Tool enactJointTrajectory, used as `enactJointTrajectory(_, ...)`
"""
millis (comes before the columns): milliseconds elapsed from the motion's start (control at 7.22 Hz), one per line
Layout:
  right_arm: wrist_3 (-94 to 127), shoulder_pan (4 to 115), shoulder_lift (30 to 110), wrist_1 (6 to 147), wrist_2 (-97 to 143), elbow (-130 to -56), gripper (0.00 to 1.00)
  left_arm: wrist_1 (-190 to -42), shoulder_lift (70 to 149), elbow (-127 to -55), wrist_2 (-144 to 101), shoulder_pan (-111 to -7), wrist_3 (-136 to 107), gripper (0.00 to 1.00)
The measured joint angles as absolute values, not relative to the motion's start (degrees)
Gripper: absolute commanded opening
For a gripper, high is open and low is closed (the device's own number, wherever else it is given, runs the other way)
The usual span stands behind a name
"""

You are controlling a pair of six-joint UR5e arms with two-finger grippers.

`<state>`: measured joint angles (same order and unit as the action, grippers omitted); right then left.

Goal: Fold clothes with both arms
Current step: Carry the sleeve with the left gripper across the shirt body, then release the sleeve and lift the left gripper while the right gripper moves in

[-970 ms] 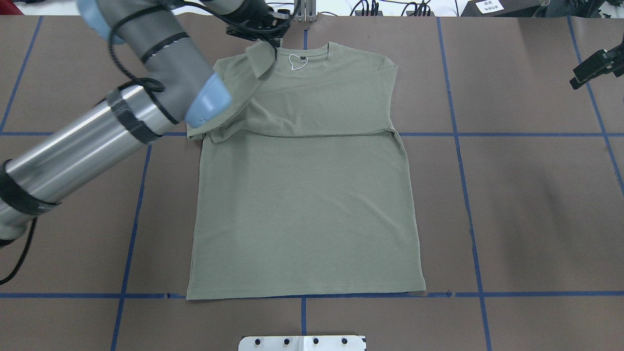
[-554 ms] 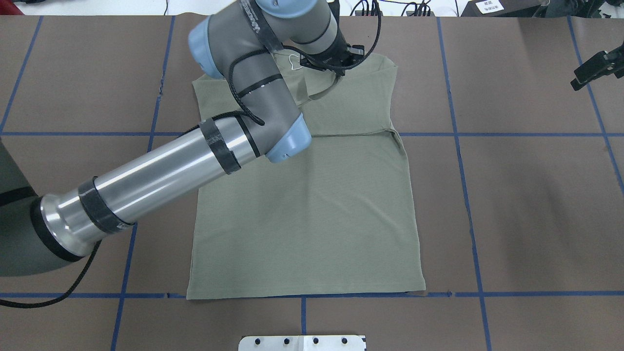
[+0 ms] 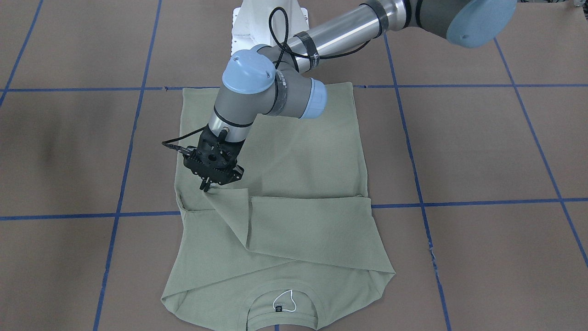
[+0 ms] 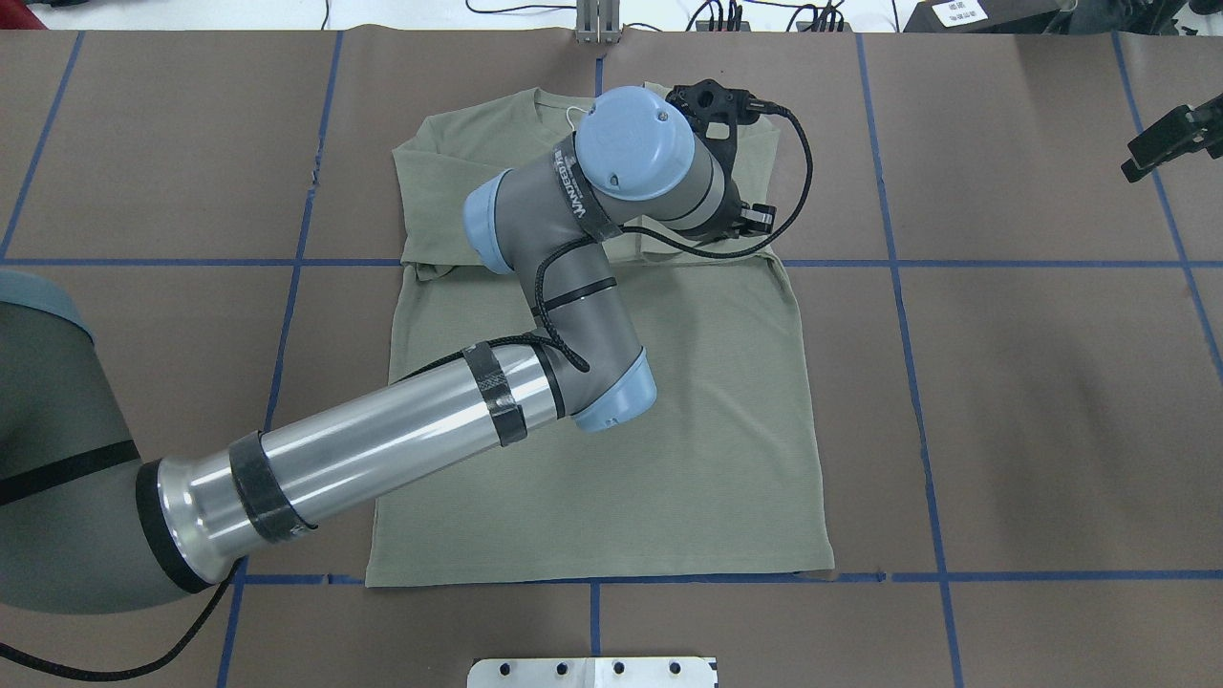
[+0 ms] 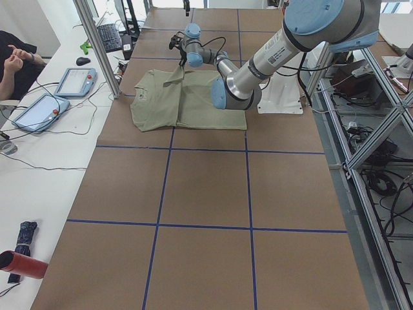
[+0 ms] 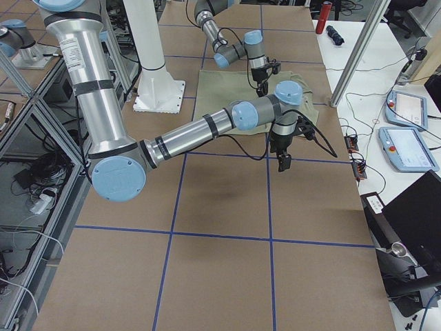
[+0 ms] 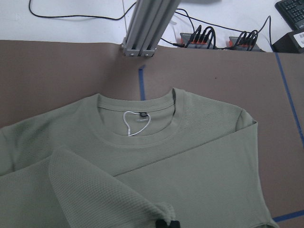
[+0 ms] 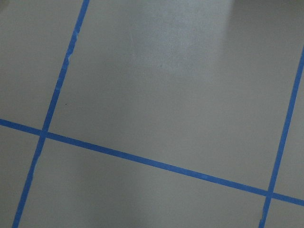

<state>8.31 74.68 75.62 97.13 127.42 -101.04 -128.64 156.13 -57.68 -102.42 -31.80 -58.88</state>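
The sage-green shirt [image 4: 707, 401] lies flat on the brown table, neckline at the far edge, dark tag and white loop showing [image 7: 142, 114]. My left arm reaches across it. My left gripper [image 3: 205, 187] is shut on the cuff of a sleeve [image 7: 159, 211] and holds it low over the chest [image 3: 298, 161], near the shirt's side on the robot's right. The sleeve drapes diagonally across the chest [image 3: 275, 230]. The other sleeve lies folded beneath it. My right gripper [image 4: 1168, 137] hangs off to the right above bare table; I cannot tell whether it is open or shut.
A white pedestal plate [image 4: 592, 672] sits at the near table edge. An aluminium post [image 7: 147, 28] and plugged cables [image 7: 204, 38] stand beyond the far edge. Blue tape lines [image 8: 142, 159] grid the table. An operator and tablets [image 5: 74, 81] are at a side bench.
My left arm has swung rightward in the overhead view, carrying the sleeve cuff from the left shoulder across the chest to the right side. The right gripper has not moved.
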Motion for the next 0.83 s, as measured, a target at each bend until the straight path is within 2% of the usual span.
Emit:
enactJointTrajectory(416, 9.3, 74.4, 75.2, 96.8, 127.7, -100.9, 1.00, -128.7, 155.7, -58.5, -103.3, -31.5, -62.6, 1.00)
enactJointTrajectory(831, 18.7, 69.8, 71.1, 96.6, 128.5, -101.5, 1.00, -110.9, 150.6, -69.6, -113.3, -36.8, -55.6, 1.00)
